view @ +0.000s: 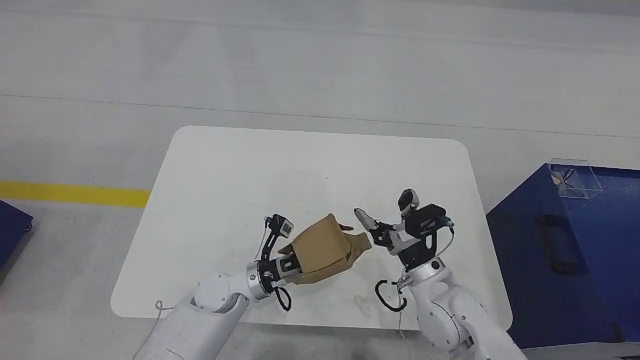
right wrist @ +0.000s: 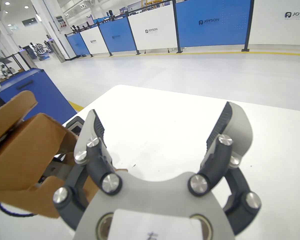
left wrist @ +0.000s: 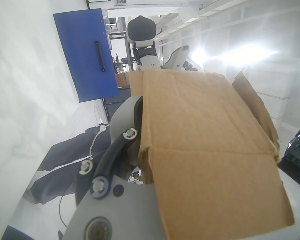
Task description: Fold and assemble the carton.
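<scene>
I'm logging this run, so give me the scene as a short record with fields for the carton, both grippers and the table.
Carton: brown cardboard, partly folded, flaps not yet closed, at the table's near side.
Left gripper: shut on the carton's wall.
Right gripper: open, empty, close beside the carton's flap end; contact unclear.
Table: white, rounded corners.

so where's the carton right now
In the top view the carton is near the front edge of the table, held by the left gripper, with the open right gripper close beside its flaps on the other side.
</scene>
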Controlling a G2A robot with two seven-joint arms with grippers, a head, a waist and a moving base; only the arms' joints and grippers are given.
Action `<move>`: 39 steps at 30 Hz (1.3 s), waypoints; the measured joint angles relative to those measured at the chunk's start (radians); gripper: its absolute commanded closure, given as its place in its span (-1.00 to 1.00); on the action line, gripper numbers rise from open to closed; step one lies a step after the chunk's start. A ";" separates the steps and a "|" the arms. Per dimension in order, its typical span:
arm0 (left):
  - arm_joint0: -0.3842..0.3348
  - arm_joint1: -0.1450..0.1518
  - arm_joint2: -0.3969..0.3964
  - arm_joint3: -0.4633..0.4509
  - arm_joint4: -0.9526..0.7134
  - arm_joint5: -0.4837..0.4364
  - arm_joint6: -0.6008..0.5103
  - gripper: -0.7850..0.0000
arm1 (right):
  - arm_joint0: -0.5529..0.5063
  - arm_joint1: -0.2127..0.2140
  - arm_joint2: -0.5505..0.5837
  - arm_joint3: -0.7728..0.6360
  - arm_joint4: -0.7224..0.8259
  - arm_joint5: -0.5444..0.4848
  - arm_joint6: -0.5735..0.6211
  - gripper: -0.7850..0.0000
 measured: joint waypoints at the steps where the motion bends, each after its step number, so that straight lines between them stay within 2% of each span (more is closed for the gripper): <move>1: 0.003 0.000 -0.001 -0.001 0.003 -0.003 0.006 1.00 | 0.013 -0.004 -0.013 0.012 -0.011 0.010 0.010 -1.00; 9: 0.016 0.003 -0.027 -0.005 0.006 -0.003 0.017 1.00 | 0.038 -0.018 -0.074 0.040 -0.081 0.023 0.076 -1.00; 24: 0.022 -0.005 -0.033 -0.005 0.017 0.005 0.043 1.00 | 0.036 -0.040 -0.126 0.039 -0.110 0.015 0.065 -1.00; 27: 0.027 -0.005 -0.038 -0.010 0.016 0.003 0.040 1.00 | 0.016 -0.039 -0.091 0.012 -0.070 -0.003 0.046 -1.00; 32: 0.037 -0.003 -0.049 -0.025 0.012 0.003 0.029 1.00 | -0.037 -0.028 0.035 -0.017 0.053 -0.037 0.055 -1.00; 37: 0.040 -0.003 -0.056 -0.040 -0.042 0.016 -0.031 1.00 | -0.053 -0.019 0.142 0.047 0.324 -0.146 0.226 -1.00; 39: 0.039 -0.003 -0.058 -0.040 -0.077 0.022 -0.066 1.00 | -0.045 -0.018 0.153 0.083 0.396 -0.177 0.301 -1.00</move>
